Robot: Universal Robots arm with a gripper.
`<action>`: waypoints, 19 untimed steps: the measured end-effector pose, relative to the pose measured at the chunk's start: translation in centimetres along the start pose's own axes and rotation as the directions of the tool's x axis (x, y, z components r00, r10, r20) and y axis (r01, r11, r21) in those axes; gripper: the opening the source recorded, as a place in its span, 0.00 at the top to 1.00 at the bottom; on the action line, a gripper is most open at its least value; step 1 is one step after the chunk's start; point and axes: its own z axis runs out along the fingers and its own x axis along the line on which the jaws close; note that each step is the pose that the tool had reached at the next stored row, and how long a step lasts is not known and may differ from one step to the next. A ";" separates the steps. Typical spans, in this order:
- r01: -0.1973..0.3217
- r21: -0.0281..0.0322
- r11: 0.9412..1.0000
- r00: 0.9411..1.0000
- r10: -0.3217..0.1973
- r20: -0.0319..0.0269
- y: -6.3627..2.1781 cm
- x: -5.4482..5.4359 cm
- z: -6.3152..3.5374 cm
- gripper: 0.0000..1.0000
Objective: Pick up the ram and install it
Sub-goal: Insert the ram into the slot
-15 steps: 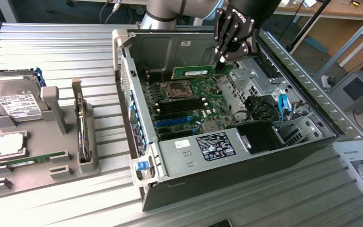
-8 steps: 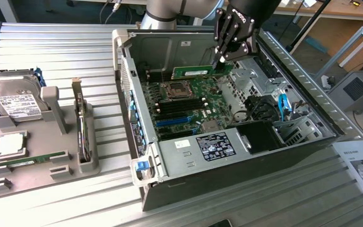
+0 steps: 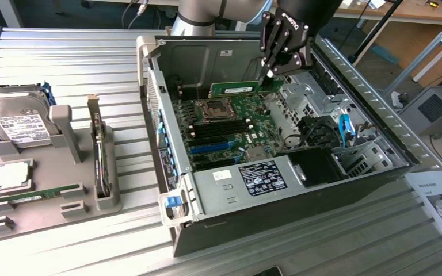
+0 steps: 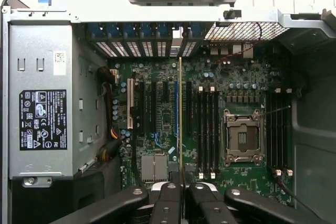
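My gripper (image 3: 271,72) hangs inside the open computer case (image 3: 359,98), shut on the ram (image 3: 235,89), a long thin green stick. It holds the stick by one end, above the green motherboard (image 3: 240,118) near the case's back wall. In the wrist view the ram (image 4: 180,119) shows edge-on as a thin line running out from between my fingers (image 4: 168,198), over the board between the expansion slots and the black memory slots (image 4: 207,129). The gripper (image 4: 181,193) is clamped on both of its faces. The stick is not seated in any slot.
The processor socket (image 3: 214,106) lies beside the memory slots (image 3: 219,129). A grey power supply (image 3: 244,178) fills the case's near end. On the exterior view's left, a grey tray (image 3: 79,201) carries a hard drive (image 3: 21,123), a silver processor chip (image 3: 12,175), an upright expansion card (image 3: 98,149) and another green stick (image 3: 33,196).
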 end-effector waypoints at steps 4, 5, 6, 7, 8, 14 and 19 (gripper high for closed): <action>0.000 0.000 1.000 1.000 0.000 0.000 -0.03 0.0 0.78 0.88; 0.000 0.000 1.000 1.000 0.000 0.000 -0.04 0.0 0.97 0.88; 0.000 0.000 1.000 1.000 0.000 0.000 -0.05 0.0 1.15 0.88; 0.000 0.000 1.000 1.000 0.000 0.000 -0.06 0.0 1.33 0.88; 0.000 0.000 1.000 1.000 0.000 0.000 -0.07 0.0 1.50 0.88; 0.001 0.000 1.000 1.000 -0.001 0.000 -0.12 0.1 2.48 0.88; 0.001 0.000 1.000 1.000 -0.001 0.000 -0.12 0.1 2.50 0.88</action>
